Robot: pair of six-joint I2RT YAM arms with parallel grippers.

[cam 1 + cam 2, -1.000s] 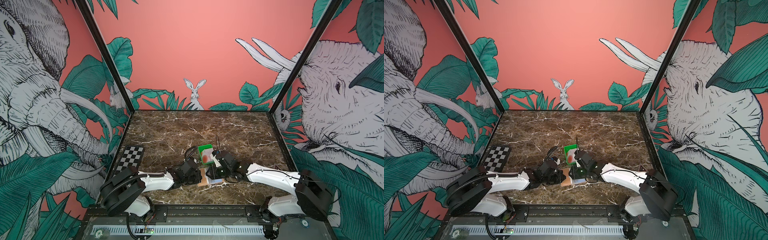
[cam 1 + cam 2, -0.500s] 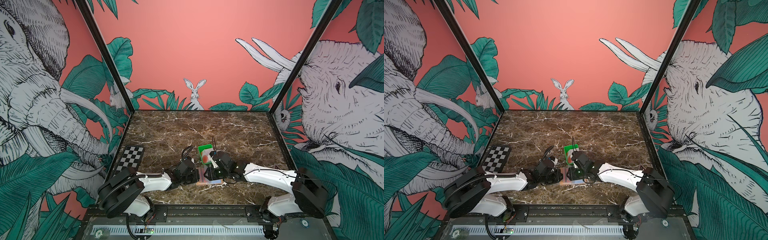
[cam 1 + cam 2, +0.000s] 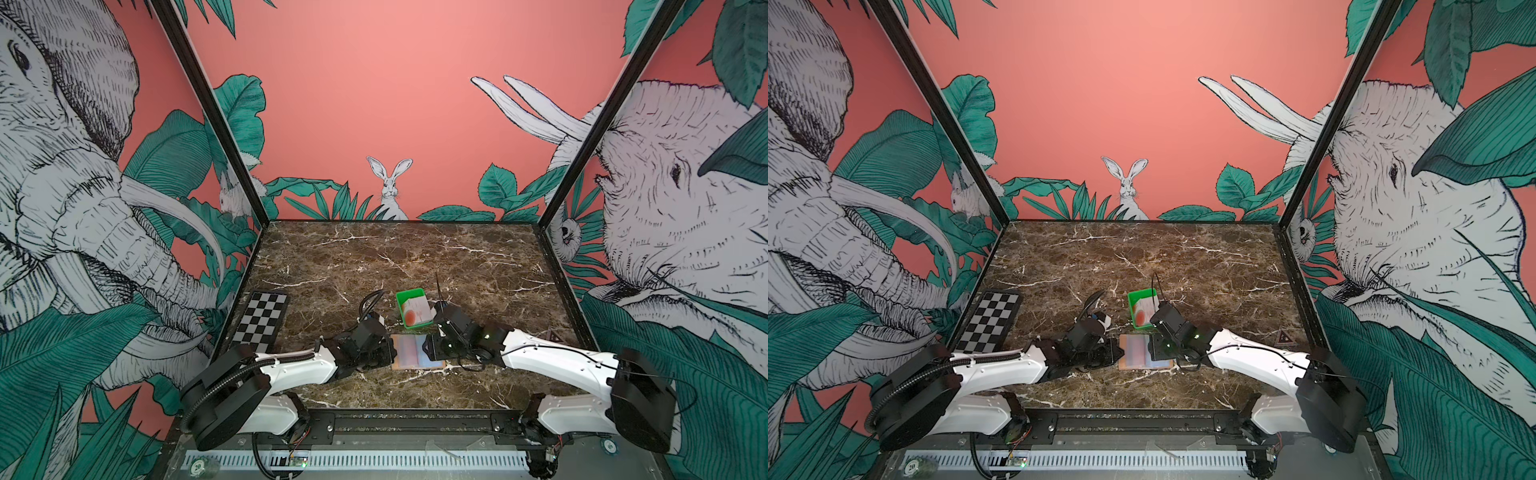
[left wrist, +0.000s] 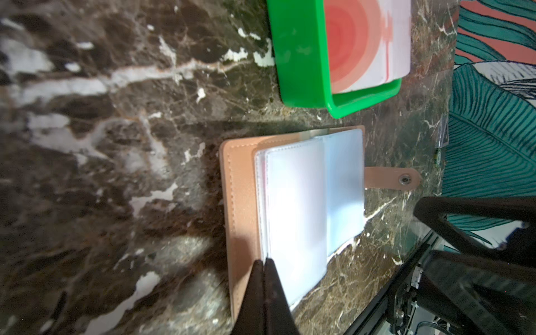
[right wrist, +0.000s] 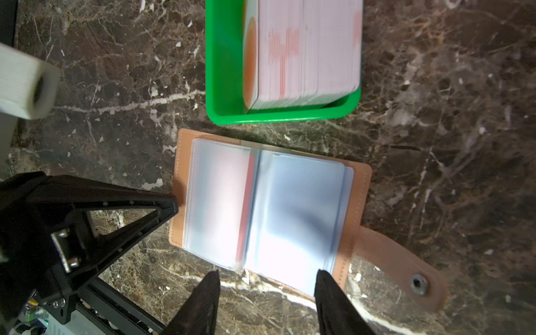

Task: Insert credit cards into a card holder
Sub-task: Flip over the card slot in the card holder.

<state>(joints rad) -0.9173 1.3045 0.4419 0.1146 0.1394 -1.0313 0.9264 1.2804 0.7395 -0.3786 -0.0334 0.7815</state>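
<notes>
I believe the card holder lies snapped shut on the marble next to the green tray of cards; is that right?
Not quite: the right wrist view shows the card holder lying open, clear sleeves exposed. It is on the marble next to the green tray of cards.

Operator: Anything you can read from where you work?

Me: Little. On the metal plate (image 3: 415,453) in front of my left arm (image 3: 291,370) is a round sticker (image 3: 197,466) marked "20"; both top views show it.

Operator: Any signs?

Me: One. A small red warning triangle (image 3: 1284,336) lies on the marble table (image 3: 1142,257) beside my right arm (image 3: 1258,353), but its symbol is too small to make out. A second round sticker (image 3: 609,446) sits by that arm's base, number unreadable.
</notes>
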